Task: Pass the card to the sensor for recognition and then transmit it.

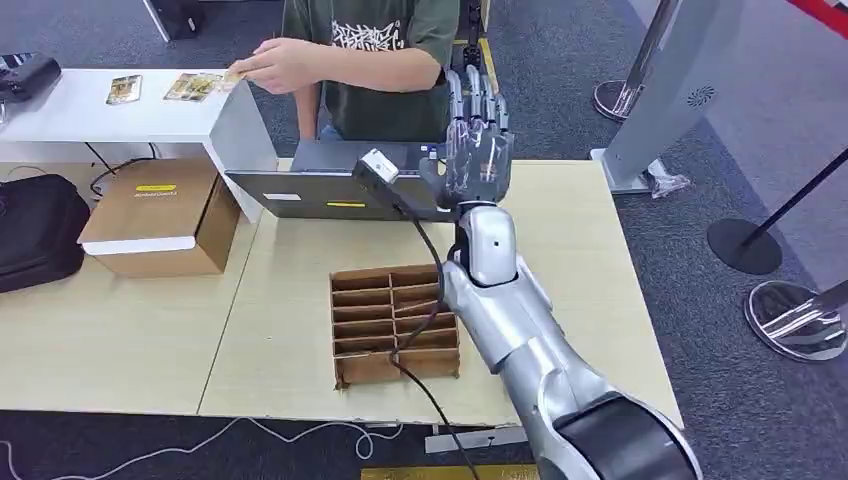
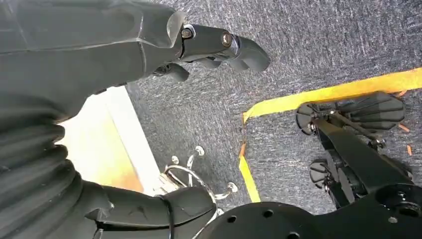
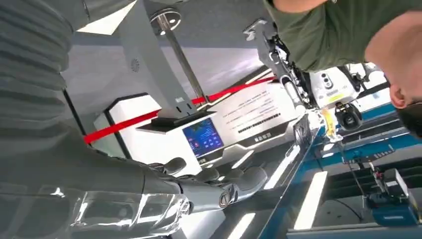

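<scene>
My right hand [image 1: 478, 150] is raised above the far edge of the table, fingers straight up and apart, holding nothing. Its fingers [image 3: 219, 185] also look empty in the right wrist view. Just to its left a small white and black sensor [image 1: 378, 166] on a black cable sits over a grey laptop [image 1: 320, 190]. A person in a green shirt [image 1: 385, 60] stands behind the table, one hand [image 1: 275, 65] reaching to cards [image 1: 192, 86] lying on a white side table [image 1: 90, 118]. My left hand [image 2: 164, 45] hangs over the carpet, holding nothing.
A brown cardboard divider tray [image 1: 395, 322] lies mid-table under the cable. A closed cardboard box [image 1: 160, 218] and a black bag [image 1: 35, 230] sit at the left. Barrier posts [image 1: 745, 240] and a white kiosk [image 1: 670, 90] stand on the right.
</scene>
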{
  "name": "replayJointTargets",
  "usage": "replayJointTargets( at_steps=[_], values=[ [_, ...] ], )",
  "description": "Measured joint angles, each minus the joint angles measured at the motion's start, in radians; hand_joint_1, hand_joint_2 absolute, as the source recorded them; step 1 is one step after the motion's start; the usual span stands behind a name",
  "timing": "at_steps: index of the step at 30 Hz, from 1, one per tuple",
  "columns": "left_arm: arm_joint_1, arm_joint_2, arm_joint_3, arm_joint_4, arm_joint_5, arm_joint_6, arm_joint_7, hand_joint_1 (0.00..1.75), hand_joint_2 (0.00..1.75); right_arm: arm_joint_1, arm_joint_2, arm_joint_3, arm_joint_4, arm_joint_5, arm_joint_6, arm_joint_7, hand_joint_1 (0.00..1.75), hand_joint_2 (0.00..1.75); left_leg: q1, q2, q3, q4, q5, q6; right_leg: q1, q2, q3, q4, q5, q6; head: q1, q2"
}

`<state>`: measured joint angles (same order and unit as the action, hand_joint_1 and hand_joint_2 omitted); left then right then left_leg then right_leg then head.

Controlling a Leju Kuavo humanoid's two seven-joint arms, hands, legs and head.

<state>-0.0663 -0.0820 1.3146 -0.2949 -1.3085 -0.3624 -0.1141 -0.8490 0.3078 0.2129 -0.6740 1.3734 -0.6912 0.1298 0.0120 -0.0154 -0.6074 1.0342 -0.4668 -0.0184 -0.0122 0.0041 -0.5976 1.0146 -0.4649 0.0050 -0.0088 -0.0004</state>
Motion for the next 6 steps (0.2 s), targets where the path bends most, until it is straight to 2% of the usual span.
replayJointTargets(
  at_steps=[6],
  values=[
    [0.000, 0.000, -0.002, 0.000, 0.000, 0.003, 0.001, 0.00, 1.75, 0.067, 0.000, -0.007, -0.109, -0.125, -0.001, -0.122, 0.00, 1.75, 0.000, 0.000, 0.000, 0.000, 0.000, 0.000, 0.000, 0.000, 0.000, 0.000, 0.000, 0.000, 0.000, 0.000]
  ],
)
